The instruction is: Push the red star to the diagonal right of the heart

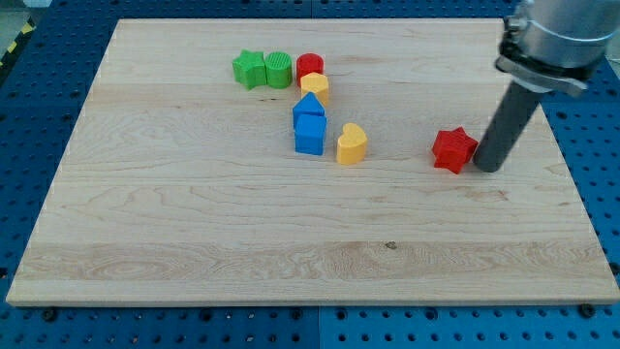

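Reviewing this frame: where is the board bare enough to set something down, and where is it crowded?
Bare: the whole strip below the yellow heart and red star, and left of the green star. Crowded: the cluster from the green blocks down to the blue cube. My tip sits right beside the red star.

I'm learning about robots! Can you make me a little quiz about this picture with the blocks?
1. True or false: my tip is at the red star's right side in the view.
2. Which block is nearest the yellow heart? A) green star B) blue cube C) red star
3. How many green blocks are on the wooden board?

Key:
1. True; the tip is right up against the star.
2. B.
3. Two, side by side near the view's top.
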{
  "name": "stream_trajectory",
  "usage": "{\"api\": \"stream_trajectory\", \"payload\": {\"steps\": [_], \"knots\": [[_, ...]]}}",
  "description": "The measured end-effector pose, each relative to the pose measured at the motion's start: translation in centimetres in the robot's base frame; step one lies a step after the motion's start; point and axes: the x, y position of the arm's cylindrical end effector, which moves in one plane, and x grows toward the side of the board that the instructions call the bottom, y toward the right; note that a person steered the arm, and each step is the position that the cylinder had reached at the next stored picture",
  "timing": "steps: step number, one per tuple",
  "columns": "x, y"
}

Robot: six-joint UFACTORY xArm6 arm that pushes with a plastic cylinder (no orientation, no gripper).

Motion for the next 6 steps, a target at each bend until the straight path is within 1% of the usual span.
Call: {"api": "stream_trajectory", "payload": {"steps": [1, 2, 3, 4, 5, 6], "knots": [[-0.1, -2.7], [-0.3, -3.4], [-2.2, -1.0], [-7.0, -0.9], [-8.1, -2.8], [-8.1, -5.0]]}}
